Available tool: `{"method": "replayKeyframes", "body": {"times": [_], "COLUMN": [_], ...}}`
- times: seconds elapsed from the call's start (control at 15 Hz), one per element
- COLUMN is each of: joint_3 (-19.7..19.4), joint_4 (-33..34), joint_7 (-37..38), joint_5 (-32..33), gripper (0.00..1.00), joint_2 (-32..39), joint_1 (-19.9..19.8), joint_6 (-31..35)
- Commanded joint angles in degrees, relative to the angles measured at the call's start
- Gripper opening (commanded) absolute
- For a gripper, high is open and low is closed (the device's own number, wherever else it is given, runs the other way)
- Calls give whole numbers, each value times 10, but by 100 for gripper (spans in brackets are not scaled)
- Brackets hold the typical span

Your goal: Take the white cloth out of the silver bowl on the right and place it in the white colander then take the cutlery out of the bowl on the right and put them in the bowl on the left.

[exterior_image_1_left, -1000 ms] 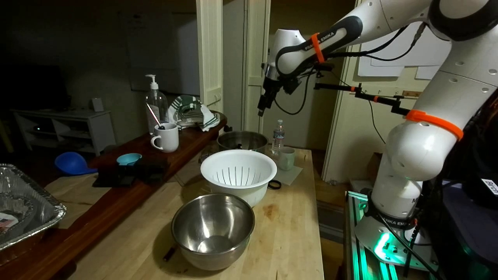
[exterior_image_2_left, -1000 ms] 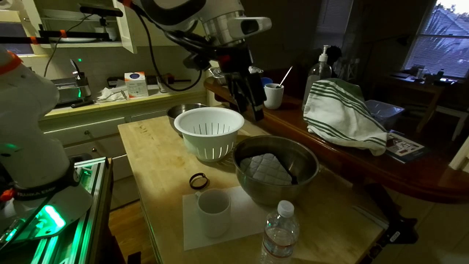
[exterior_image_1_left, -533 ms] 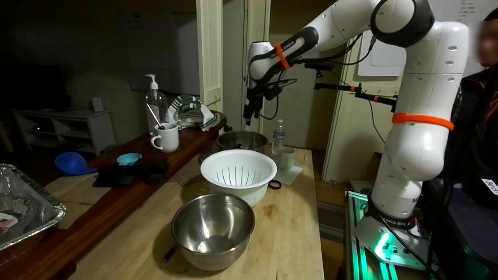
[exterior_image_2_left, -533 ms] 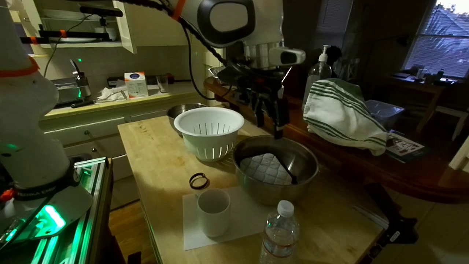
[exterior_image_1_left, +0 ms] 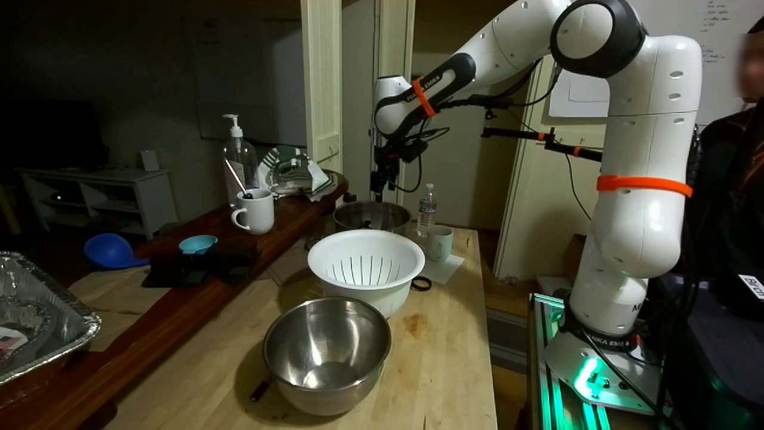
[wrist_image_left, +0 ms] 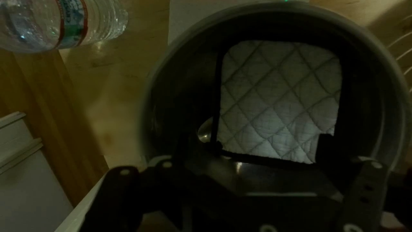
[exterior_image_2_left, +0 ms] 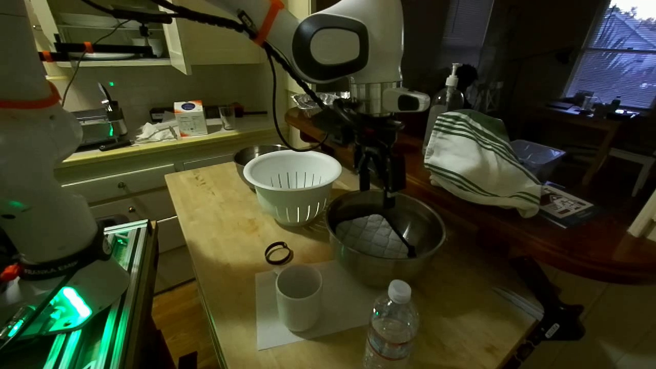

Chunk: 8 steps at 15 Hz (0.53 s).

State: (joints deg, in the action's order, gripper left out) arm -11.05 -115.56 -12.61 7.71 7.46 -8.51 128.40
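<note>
Currently the gripper point(exterior_image_2_left: 376, 193) hangs spread and empty over the bowl point(exterior_image_2_left: 365, 270); pinching its cloth point(wrist_image_left: 280, 100) too deeply could snag the apparent spoon point(wrist_image_left: 204, 131).

Comprises, in an exterior view, a white colander point(exterior_image_2_left: 293, 199), with black gripper point(exterior_image_2_left: 377, 193) and green-striped white towel point(exterior_image_2_left: 474, 159) at its three o'clock, silver bowl point(exterior_image_2_left: 382, 269) and pale-grey, black-edged, diamond-quilted cloth point(exterior_image_2_left: 371, 236) at four, pale mug point(exterior_image_2_left: 299, 306) at six, and another silver bowl point(exterior_image_2_left: 245, 157) at ten.

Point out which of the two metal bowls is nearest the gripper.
The metal bowl holding the quilted cloth: the gripper hangs over it. The other metal bowl sits beyond the white colander, farther away.
</note>
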Motion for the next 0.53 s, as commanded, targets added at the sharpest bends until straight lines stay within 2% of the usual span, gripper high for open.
{"method": "replayKeyframes", "body": {"times": [0.0,0.47], "joint_3": [17,54], "joint_4": [8,25], "joint_7": [-45,-99], "joint_5": [-42,-112], "gripper": [100,100], "joint_2": [34,109], "joint_1": [-12,-24], "joint_6": [18,56]}}
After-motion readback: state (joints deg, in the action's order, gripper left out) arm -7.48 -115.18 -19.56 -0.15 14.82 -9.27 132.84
